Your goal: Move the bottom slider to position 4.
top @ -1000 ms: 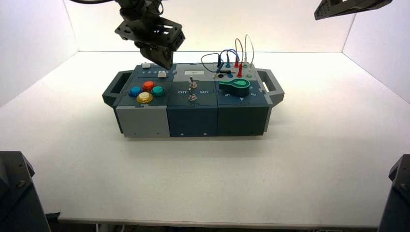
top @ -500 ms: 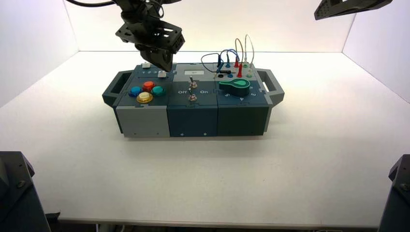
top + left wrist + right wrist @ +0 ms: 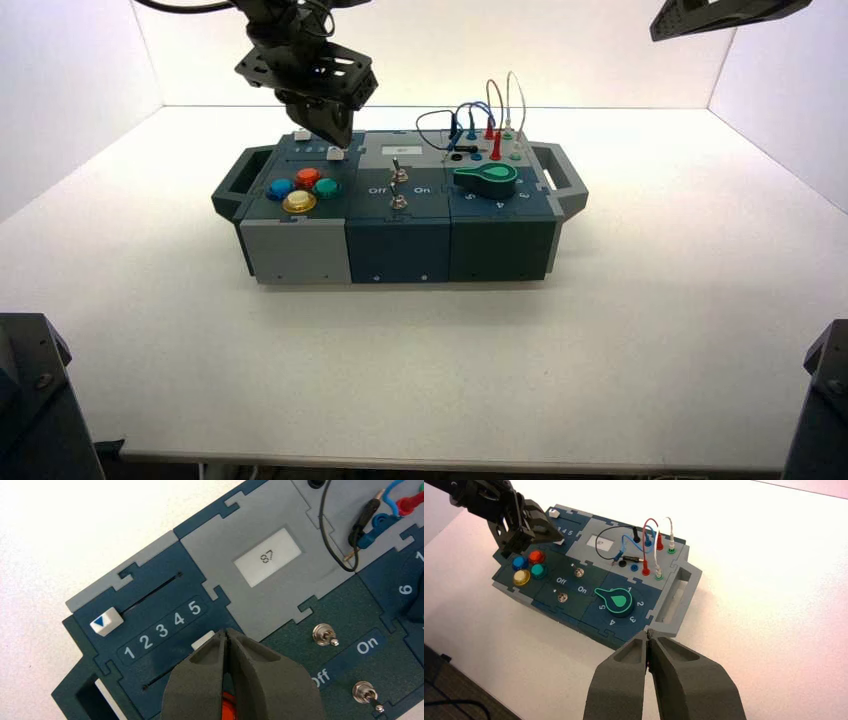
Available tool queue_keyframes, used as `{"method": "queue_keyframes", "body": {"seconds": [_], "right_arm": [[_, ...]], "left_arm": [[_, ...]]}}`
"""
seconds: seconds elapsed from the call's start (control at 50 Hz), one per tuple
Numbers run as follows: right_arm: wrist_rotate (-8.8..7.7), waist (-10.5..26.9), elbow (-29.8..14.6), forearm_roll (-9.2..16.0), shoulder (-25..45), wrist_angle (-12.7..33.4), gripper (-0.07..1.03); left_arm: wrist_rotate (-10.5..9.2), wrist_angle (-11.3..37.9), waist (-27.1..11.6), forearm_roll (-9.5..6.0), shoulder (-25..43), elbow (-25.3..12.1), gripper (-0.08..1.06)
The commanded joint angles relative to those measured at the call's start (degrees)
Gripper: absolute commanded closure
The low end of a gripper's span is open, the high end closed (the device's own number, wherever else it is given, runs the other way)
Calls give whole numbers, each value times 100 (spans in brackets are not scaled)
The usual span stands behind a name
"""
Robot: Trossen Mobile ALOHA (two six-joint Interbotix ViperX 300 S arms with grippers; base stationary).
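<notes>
Low over the left side of the box [image 3: 398, 250], your left gripper [image 3: 226, 632] is pressed narrow, its fingertips together at the bottom slider [image 3: 203, 640], whose white knob is partly hidden behind them. You have that slider on the dark blue panel toward the far end of its track, alongside the printed 4 and 5 [image 3: 194, 607]; the exact mark it sits on, and whether the fingertips touch it, you cannot tell. At the far left, the other white slider [image 3: 106, 621] sits at the end of its track beside the 1. Nearer you on the left are blue [image 3: 281, 189], red [image 3: 308, 178], yellow [image 3: 299, 201] and green [image 3: 327, 188] buttons. In the middle, your box carries a pale display [image 3: 268, 557] above two metal toggle switches [image 3: 325, 634]. To the right come the green rotary knob [image 3: 619, 601] and, behind it, the plugged wires [image 3: 655, 542]. Your idle right gripper [image 3: 648, 633] hangs off to the right of the box, narrow too, its fingertips meeting with nothing between them.
</notes>
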Motion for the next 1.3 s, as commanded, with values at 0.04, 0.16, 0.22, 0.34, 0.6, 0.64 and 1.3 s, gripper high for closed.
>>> {"method": "queue_keyframes", "body": {"seconds": [0.04,0.16,0.22,0.34,0.6,0.64,1.3], "right_arm": [[0,9,-79,-9,35,-62,99],[0,9,-79,-9,35,-62,99],[0,9,-79,-9,35,-62,99],[0,9,-79,-9,35,-62,99],[0,0,-79,-18,35,-62,99],[0,9,-79,-18,35,-62,99],[0,9,-79,-26,35,-62,99]], "left_arm": [[44,-18,62,9,-79,-141,100],[62,-18,70,9,-70,-141,100],[53,-18,70,18,-53,-141,100],[62,-9,62,9,-35,-141,100],[79,18,70,18,-9,-141,100],[79,18,70,18,-9,-141,100],[79,53,26,18,-9,-246,100]]}}
